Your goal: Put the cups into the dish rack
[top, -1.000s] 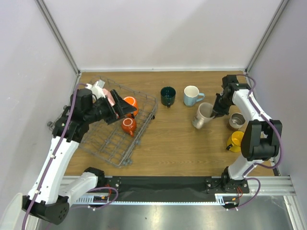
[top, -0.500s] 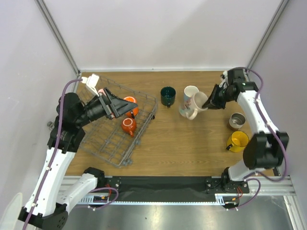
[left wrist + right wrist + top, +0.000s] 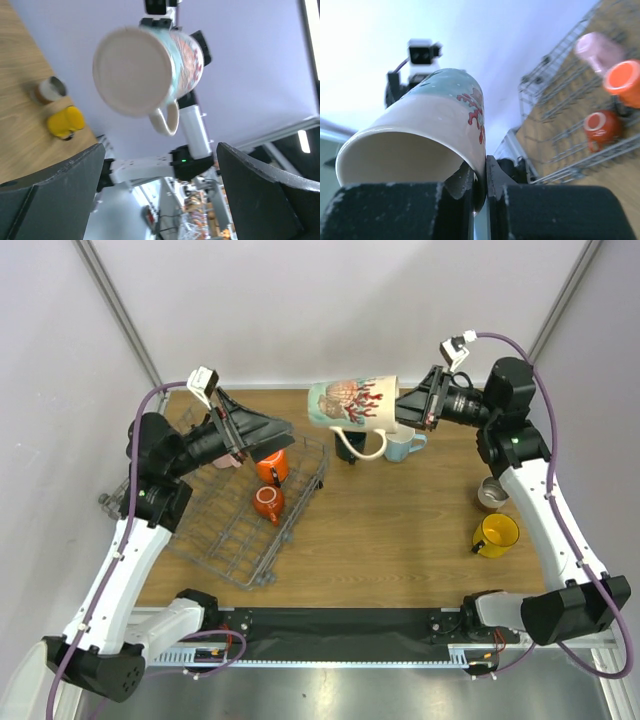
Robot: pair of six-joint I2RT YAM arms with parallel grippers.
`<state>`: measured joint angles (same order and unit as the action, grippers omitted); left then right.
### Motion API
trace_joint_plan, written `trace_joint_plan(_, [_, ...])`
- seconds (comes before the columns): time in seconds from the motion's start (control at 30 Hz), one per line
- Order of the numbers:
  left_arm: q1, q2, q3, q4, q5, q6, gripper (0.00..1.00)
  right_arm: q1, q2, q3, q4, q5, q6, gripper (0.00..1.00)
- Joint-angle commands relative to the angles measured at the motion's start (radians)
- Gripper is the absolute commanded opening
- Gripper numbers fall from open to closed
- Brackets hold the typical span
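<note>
My right gripper (image 3: 402,406) is shut on the rim of a cream mug (image 3: 350,402) with a red coral print and holds it on its side, high above the table. In the right wrist view the fingers pinch the mug's wall (image 3: 425,130) at the gripper (image 3: 479,186). My left gripper (image 3: 272,435) is open and empty, raised over the wire dish rack (image 3: 225,535) and facing the mug (image 3: 145,70). Two orange mugs (image 3: 272,462) (image 3: 267,503) and a pink mug (image 3: 597,49) sit in the rack.
On the table behind the held mug stand a dark green mug (image 3: 346,456) and a light blue mug (image 3: 406,448). A steel cup (image 3: 492,492) and a yellow mug (image 3: 495,533) stand at the right. The rack's right end is near the table's middle.
My right arm has lifted the cream mug off the table and swung it up and left. My left gripper has risen from the rack and turned toward the mug.
</note>
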<state>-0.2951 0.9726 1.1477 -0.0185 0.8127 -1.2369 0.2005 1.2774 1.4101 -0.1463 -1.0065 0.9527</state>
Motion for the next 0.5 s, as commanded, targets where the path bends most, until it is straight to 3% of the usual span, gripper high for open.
trace_joint_plan(0.0, [-0.01,-0.005,-0.02,0.211,0.037,-0.248,1.0,0.043,0.002,0.069,0.208,-0.101,0.12,0.0])
trace_joint_plan(0.47, [-0.029,-0.008,-0.075,0.158,0.069,-0.305,1.0,0.108,-0.021,0.035,0.26,-0.129,0.143,0.0])
